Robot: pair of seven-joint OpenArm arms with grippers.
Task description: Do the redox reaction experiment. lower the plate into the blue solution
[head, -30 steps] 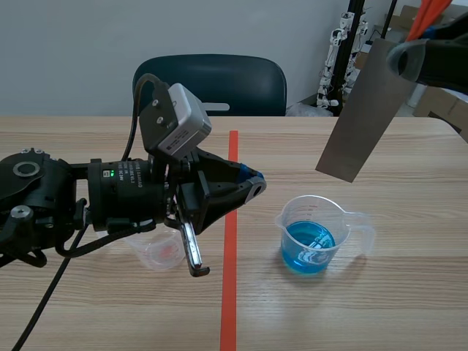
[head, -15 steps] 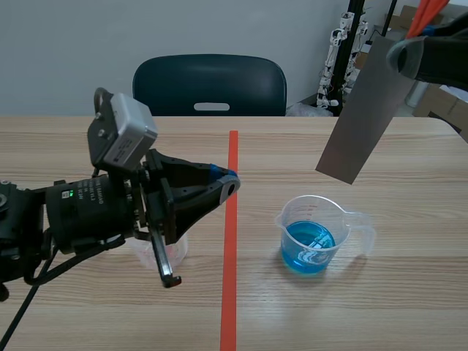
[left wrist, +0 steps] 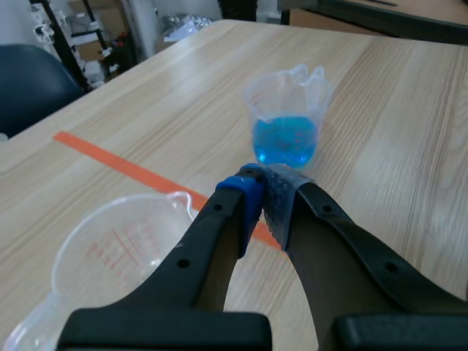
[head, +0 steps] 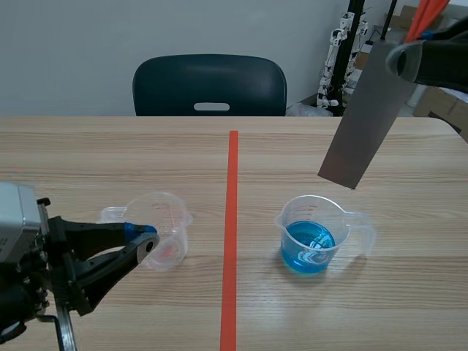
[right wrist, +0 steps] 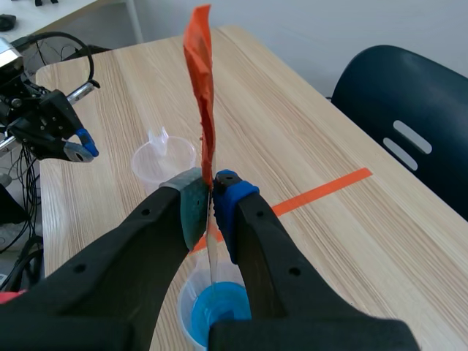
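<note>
A grey metal plate [head: 365, 111] hangs tilted in the air above and slightly right of a clear beaker of blue solution [head: 314, 235]; its lower edge is well above the rim. My right gripper [head: 408, 60] is shut on the plate's upper part. In the right wrist view the plate [right wrist: 212, 256] is edge-on between the fingers of the right gripper [right wrist: 212, 194], an orange end [right wrist: 201, 73] rises past them, and the blue beaker [right wrist: 213, 311] lies below. My left gripper [head: 148, 238] is shut on nothing, low at the table's left; its tips [left wrist: 263, 179] meet.
An empty clear beaker with red marks [head: 159, 232] stands just beyond the left gripper, beside it in the left wrist view [left wrist: 117, 245]. An orange tape line [head: 231, 219] runs down the table's middle. A dark chair [head: 209, 84] stands behind the far edge.
The left arm has drawn back to the left and down, uncovering the empty beaker. The plate and the right gripper have hardly shifted.
</note>
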